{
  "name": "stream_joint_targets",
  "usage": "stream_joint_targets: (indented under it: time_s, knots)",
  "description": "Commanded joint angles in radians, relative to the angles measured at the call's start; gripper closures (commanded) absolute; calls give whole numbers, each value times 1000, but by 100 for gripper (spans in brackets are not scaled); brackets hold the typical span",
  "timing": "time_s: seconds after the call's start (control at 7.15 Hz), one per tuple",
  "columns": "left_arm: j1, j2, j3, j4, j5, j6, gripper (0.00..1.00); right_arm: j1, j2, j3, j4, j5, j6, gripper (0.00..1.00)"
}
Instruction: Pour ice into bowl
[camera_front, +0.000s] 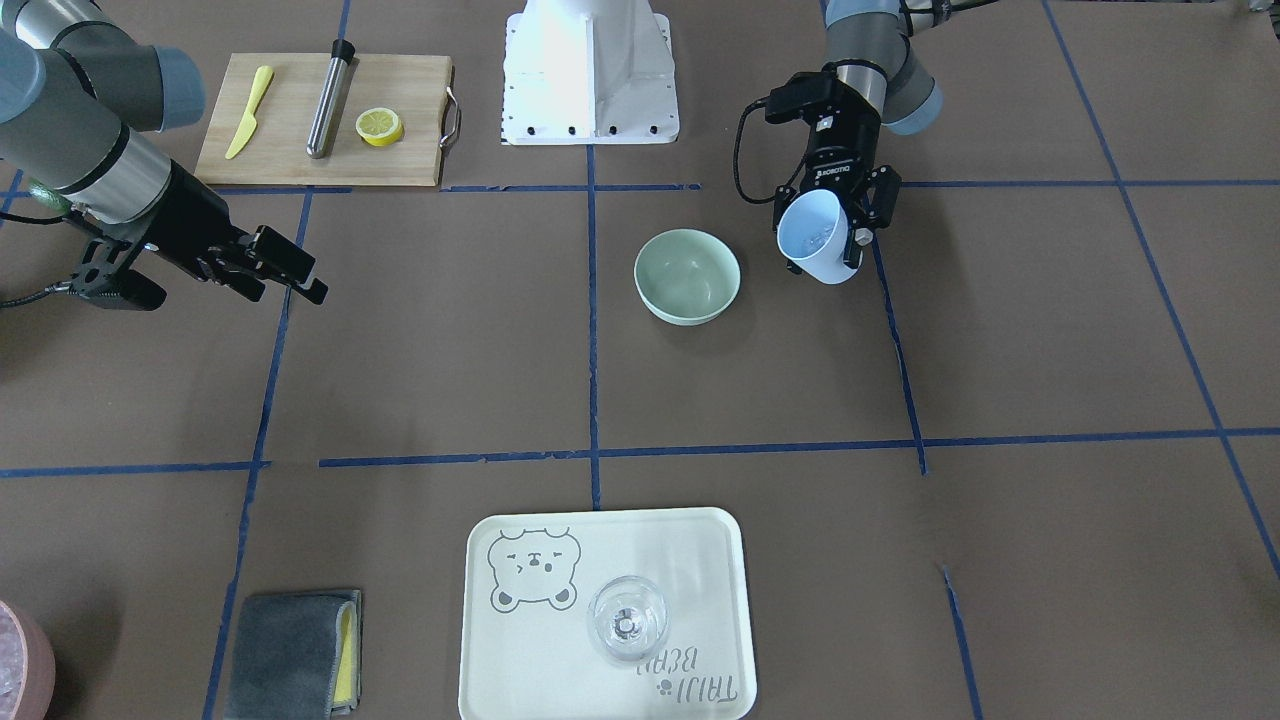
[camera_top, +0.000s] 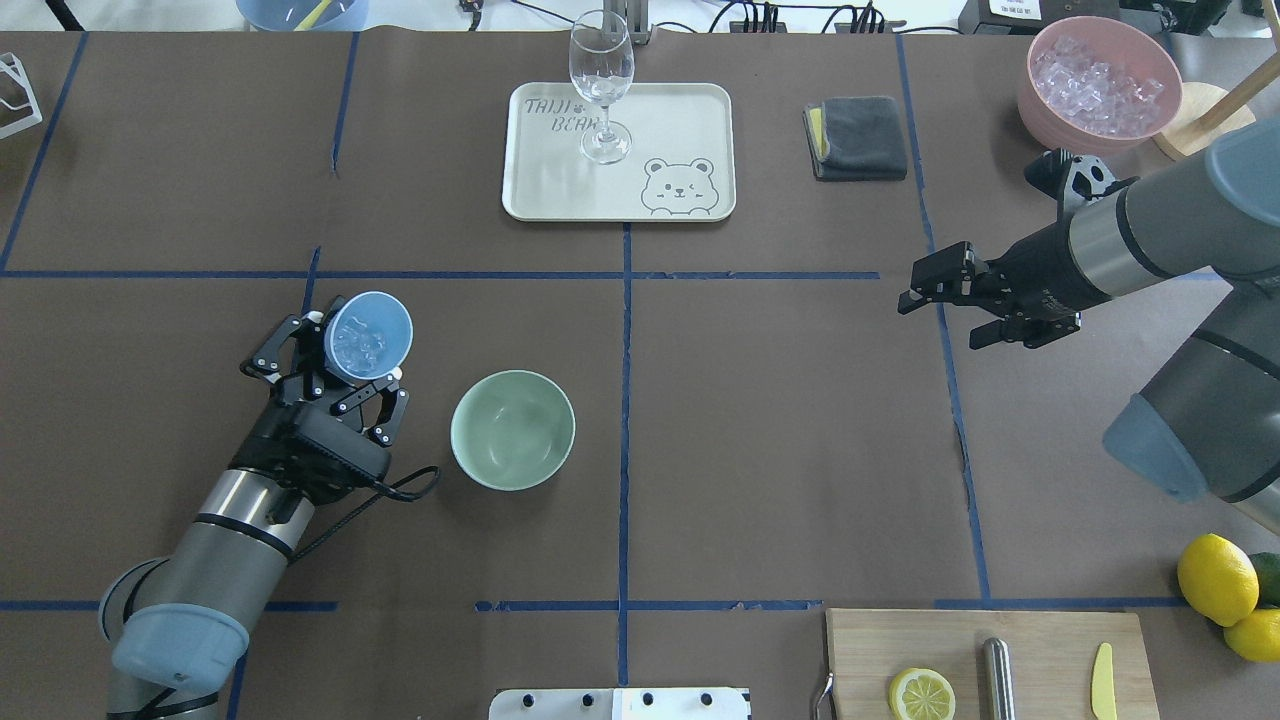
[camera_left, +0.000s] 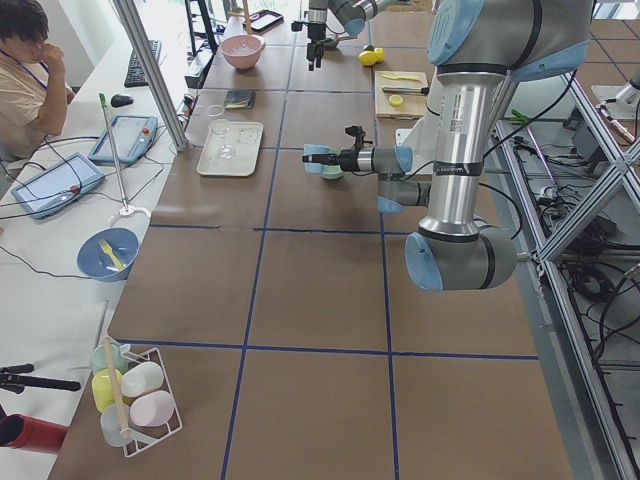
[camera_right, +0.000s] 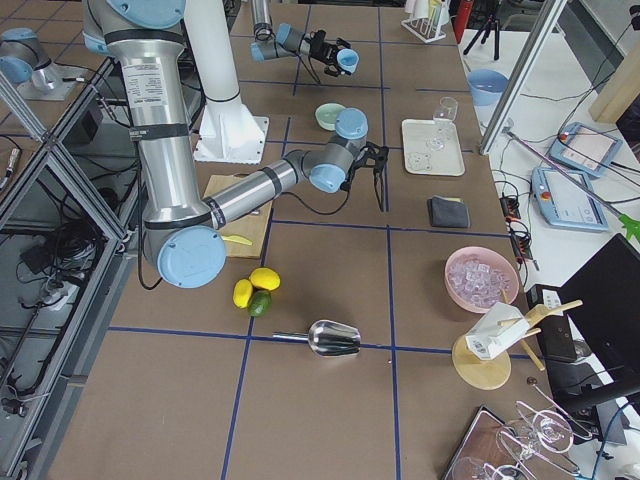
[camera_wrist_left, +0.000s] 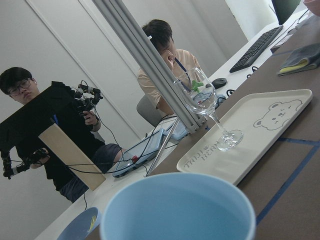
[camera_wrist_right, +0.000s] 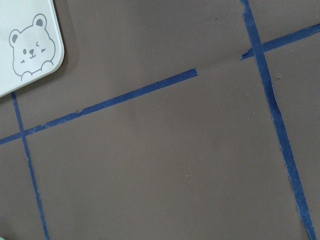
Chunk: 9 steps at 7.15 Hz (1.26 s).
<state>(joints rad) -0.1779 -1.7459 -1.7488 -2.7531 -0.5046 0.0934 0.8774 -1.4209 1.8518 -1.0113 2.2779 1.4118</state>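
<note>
My left gripper (camera_top: 348, 352) is shut on a light blue cup (camera_top: 368, 335) and holds it tilted above the table, its mouth turned away from the robot. The ice (camera_top: 358, 345) shows as clear cubes inside the cup. The pale mint-green bowl (camera_top: 512, 430) stands empty on the table just to the right of the cup and apart from it. In the front-facing view the cup (camera_front: 820, 238) is right of the bowl (camera_front: 687, 276). The left wrist view shows the cup's blue outside. My right gripper (camera_top: 920, 295) is open and empty, far to the right.
A cream tray (camera_top: 690, 120) with a wine glass (camera_top: 601, 85) lies at the far side. A grey cloth (camera_top: 855, 137) and a pink container (camera_top: 1100, 80) of pale cubes are far right. A cutting board (camera_top: 1040, 640) and lemons (camera_top: 1215, 578) are near right.
</note>
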Motion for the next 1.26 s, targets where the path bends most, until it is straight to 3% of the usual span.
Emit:
stream_joint_targets:
  time_s: [0.0,0.14,0.42,0.56,0.84,1.12]
  knots:
    - [61,-70,2,195,84,217,100,0,-7,-8,-1,0,-1,0]
    - [64,-70,-12,296,89,347,100,-1,-7,-8,-1,0,-1,0]
    - [78,-70,-9,367,164,579,100,-1,-7,-11,-1,-1,-1,0]
    - [86,-70,3,403,187,607,100,-1,-9,-13,-1,-3,-2,0]
    - [126,-136,-8,654,213,611,100,0,-9,-13,0,-3,-1,0]
    - [147,-139,3,725,244,611,100,2,-12,-11,0,-3,1,0]
